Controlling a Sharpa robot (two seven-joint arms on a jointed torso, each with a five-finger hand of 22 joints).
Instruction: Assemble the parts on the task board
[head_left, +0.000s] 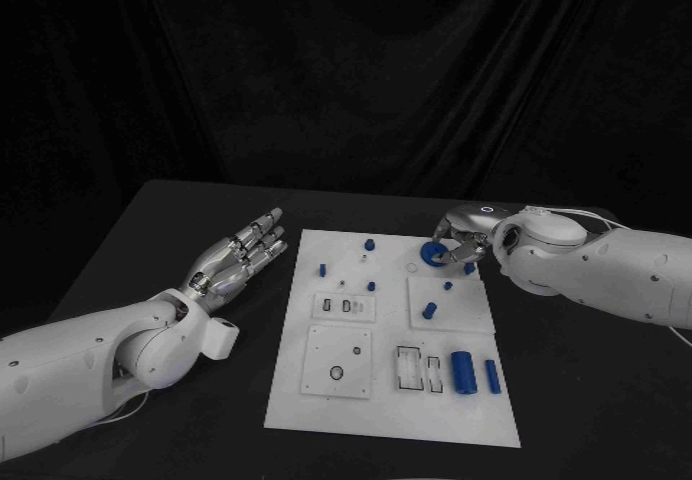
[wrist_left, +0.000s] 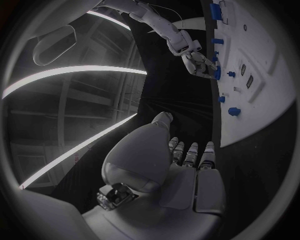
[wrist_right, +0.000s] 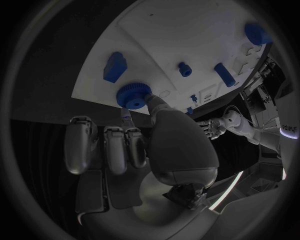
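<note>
Head view: the white board (head_left: 392, 400) lies in the middle of the black bench (head_left: 159, 215), with small blue parts scattered over it. The right robot hand (head_left: 464, 243) is at the board's far right corner, its fingers closed around a blue gear (head_left: 431, 254) — a toothed disc. In the right wrist view the thumb (wrist_right: 157, 106) presses the gear's (wrist_right: 132, 94) rim and other fingertips meet it from below, so the gear is pinched, low over the board's edge or perhaps resting on it; the angle does not settle which. A blue block (wrist_right: 114, 67) sits just beside the gear, and a small peg (wrist_right: 184, 69) stands further in.

The left robot hand (head_left: 242, 255) hovers over the bench just beside the board's left edge, fingers straight and spread, holding nothing. The left wrist view shows the same flat palm (wrist_left: 164, 170) with nothing in it.

Near the front right of the board lie a thick blue cylinder (head_left: 463, 372) and a thinner rod (head_left: 492, 376), side by side next to two slots.

The risks, as I judge them: the pinch sits on the gear's rim alone, so a tilt of the wrist could let the disc roll out and drop off the far corner onto the bench. The gear also sits close to the block — a sideways move could knock that part over. And if the gear is meant for a peg, lowering it tilted would jam it.
</note>
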